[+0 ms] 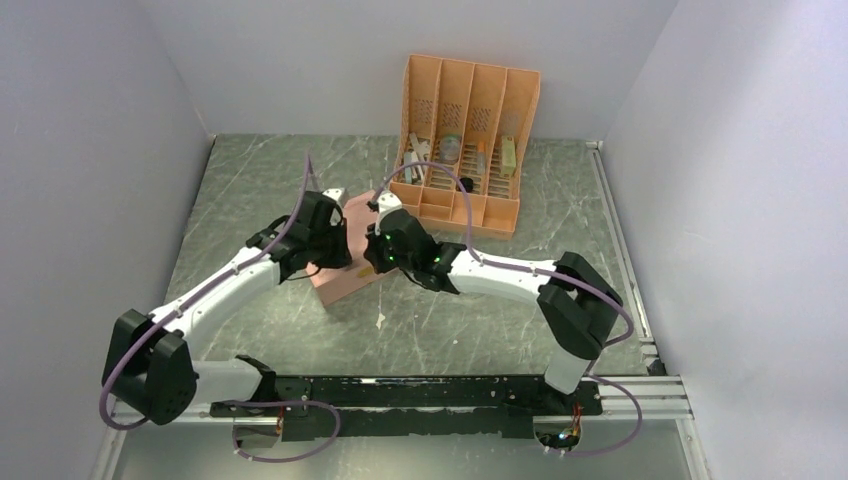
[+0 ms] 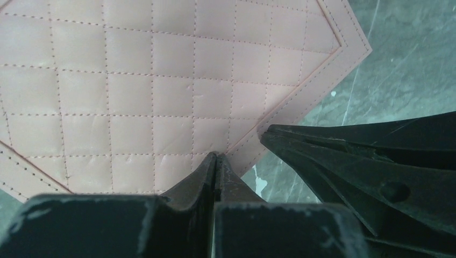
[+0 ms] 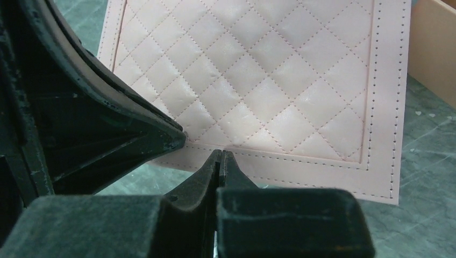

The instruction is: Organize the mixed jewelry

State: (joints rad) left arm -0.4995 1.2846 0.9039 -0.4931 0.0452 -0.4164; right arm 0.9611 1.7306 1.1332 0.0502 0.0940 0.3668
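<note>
A pink quilted box (image 1: 343, 268) lies closed in the middle of the table. Its stitched lid fills the left wrist view (image 2: 134, 91) and the right wrist view (image 3: 269, 70). My left gripper (image 2: 216, 156) is shut with nothing between its fingers, its tips over the lid's near corner. My right gripper (image 3: 221, 152) is also shut and empty, its tips at the lid's stitched border. From above, the left gripper (image 1: 335, 245) and the right gripper (image 1: 375, 250) nearly meet over the box. The mixed jewelry is out of view.
An orange slotted organizer (image 1: 465, 150) with grey and black oddments stands behind the box at the back; its corner (image 3: 438, 43) shows in the right wrist view. A tiny pale speck (image 1: 380, 319) lies on the dark marbled tabletop (image 1: 250, 180) near the box. White walls enclose three sides.
</note>
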